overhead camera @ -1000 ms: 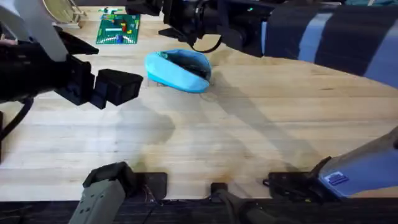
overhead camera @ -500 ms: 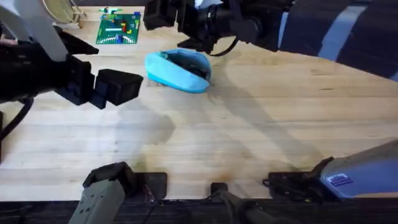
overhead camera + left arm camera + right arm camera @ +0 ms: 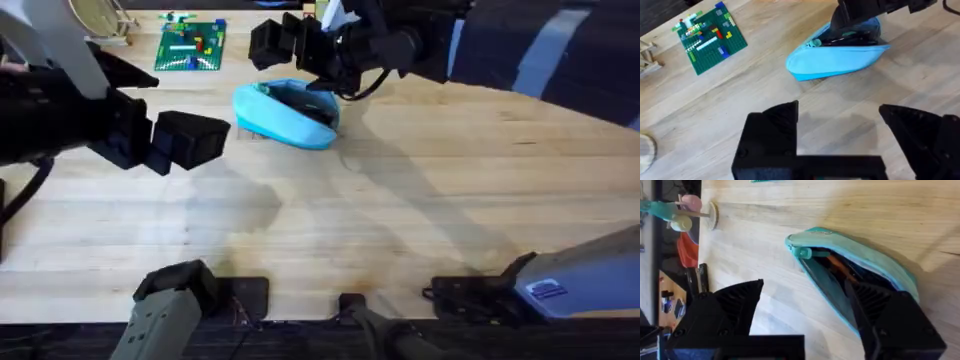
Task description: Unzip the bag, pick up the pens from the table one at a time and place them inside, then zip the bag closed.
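Obs, overhead: bag lies on the table toward the far side, a bit left of centre, mouth unzipped & gaping, dark lining visible. I see the right gripper reached across from the right, hovering above the bag's far edge; fingers spread, nothing between them. In the R wrist view the bag sits between the two black fingers, zipper open, pull tab at the left end of the mouth, dark stick shapes plus something orange inside, probably the pens but I can't tell how many. Left gripper hangs over the left part of the table, well apart from the bag; fingers spread, empty. L wrist view: bag beyond my own fingers, its open side turned away, w/ the right arm's dark body directly above it. Green brick baseplate w/ small coloured bricks lies at the far left, apart from the bag. Wooden rack at far-left corner.
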`<act>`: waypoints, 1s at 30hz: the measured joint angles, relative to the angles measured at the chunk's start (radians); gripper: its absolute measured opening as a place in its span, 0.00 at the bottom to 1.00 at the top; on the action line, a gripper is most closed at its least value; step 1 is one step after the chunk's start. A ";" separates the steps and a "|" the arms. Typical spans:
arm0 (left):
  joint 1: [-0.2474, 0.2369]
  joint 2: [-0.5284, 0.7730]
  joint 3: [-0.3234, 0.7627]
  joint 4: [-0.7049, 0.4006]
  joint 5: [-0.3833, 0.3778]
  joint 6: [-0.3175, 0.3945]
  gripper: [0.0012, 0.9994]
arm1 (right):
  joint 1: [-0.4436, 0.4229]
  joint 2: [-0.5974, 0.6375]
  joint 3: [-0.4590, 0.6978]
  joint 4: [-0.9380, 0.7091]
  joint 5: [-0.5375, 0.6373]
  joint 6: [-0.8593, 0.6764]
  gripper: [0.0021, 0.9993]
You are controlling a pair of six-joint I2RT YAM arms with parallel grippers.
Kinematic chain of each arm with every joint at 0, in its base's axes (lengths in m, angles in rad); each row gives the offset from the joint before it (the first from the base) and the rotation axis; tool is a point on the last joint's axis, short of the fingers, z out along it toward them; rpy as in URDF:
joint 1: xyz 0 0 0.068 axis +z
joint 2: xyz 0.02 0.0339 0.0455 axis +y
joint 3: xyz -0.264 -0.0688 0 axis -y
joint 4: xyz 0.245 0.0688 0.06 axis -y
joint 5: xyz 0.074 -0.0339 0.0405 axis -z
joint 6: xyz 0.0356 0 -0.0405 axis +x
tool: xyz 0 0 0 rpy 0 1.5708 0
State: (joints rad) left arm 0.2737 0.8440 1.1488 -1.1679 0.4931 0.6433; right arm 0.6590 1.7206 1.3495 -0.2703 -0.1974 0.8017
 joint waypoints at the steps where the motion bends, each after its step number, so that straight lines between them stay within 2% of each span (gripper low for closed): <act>1: 0.000 0.000 0.000 0.000 0.000 0.000 1.00 | 0.000 0.000 0.000 0.000 0.000 -0.001 1.00; 16: 0.000 0.000 0.000 0.000 0.000 0.000 1.00 | 0.005 0.000 0.000 0.002 0.005 -0.003 1.00; 30: 0.000 0.000 0.000 0.000 0.000 0.000 1.00 | 0.070 0.000 0.000 0.076 0.104 -0.003 1.00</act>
State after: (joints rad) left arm 0.2737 0.8442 1.1488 -1.1679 0.4931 0.6430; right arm 0.7292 1.7206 1.3495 -0.1943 -0.0931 0.7986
